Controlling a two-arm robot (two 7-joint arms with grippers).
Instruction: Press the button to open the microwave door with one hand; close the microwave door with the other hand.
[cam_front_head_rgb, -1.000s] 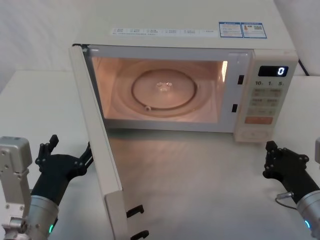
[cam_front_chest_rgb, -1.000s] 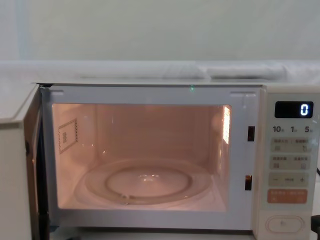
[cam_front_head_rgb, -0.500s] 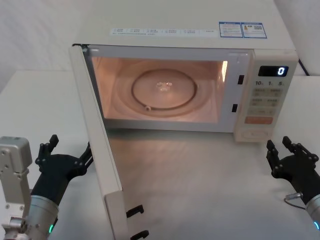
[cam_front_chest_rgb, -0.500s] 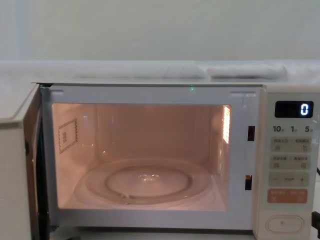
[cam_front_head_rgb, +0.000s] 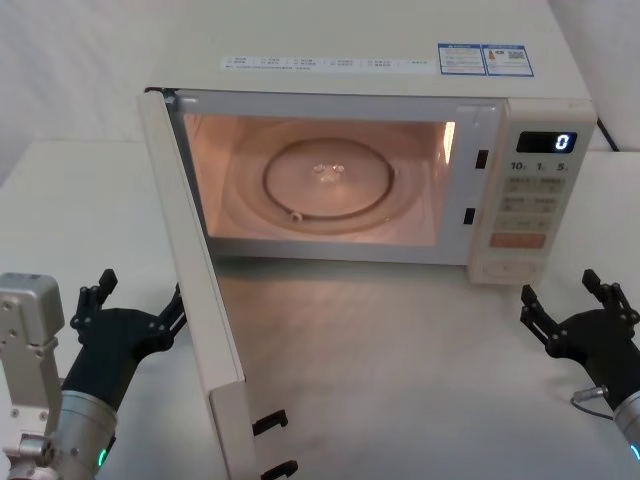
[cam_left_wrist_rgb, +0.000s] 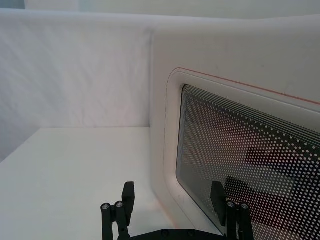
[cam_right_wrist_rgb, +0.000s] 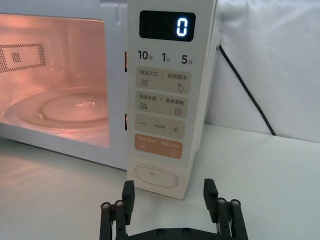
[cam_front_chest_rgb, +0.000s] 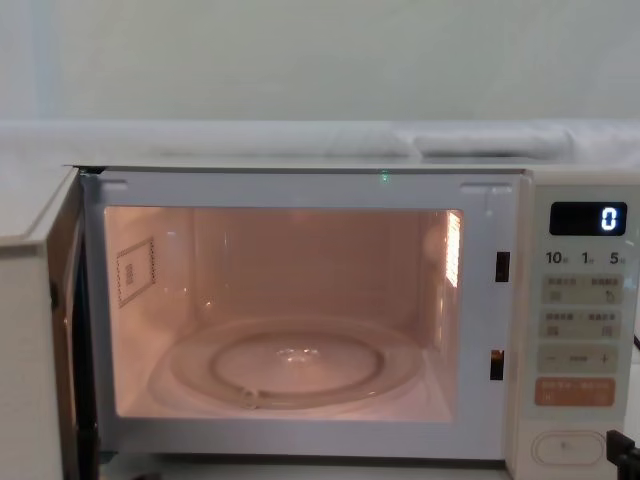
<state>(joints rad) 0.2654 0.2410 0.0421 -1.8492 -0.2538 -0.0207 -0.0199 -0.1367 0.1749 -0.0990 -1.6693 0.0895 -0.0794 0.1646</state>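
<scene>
Black and blocky, the right gripper (cam_front_head_rgb: 572, 308) has changed most over the last second: earlier its fingers were drawn together low at the right of the head view, and now they stand spread wide apart, holding nothing, the gripper a little farther to the right. It sits over the white tabletop (cam_front_head_rgb: 420, 370) in front of the control panel, near but clear of it. From the right wrist view the button (cam_right_wrist_rgb: 155, 176) lies straight ahead, between the two raised fingers (cam_right_wrist_rgb: 129, 194) and beyond their tips, with a strip of tabletop between gripper and panel; above it sit the orange key (cam_right_wrist_rgb: 158, 148) and the display (cam_right_wrist_rgb: 167, 25) reading "0". In the chest view a dark corner of this gripper has crept in at the lower right edge, just beside the button (cam_front_chest_rgb: 567, 447). Everything else matches the earlier pictures. The microwave door (cam_front_head_rgb: 195, 290) is swung fully open on its left hinge, edge-on to the head camera, and the lit cavity shows the glass turntable (cam_front_head_rgb: 328, 178). The left gripper (cam_front_head_rgb: 140, 318) holds the same spot on the outer side of the door, fingers spread and empty; in its wrist view the door's dotted window (cam_left_wrist_rgb: 250, 150) stands close ahead of the fingertips (cam_left_wrist_rgb: 218, 192), whether touching I cannot tell.
</scene>
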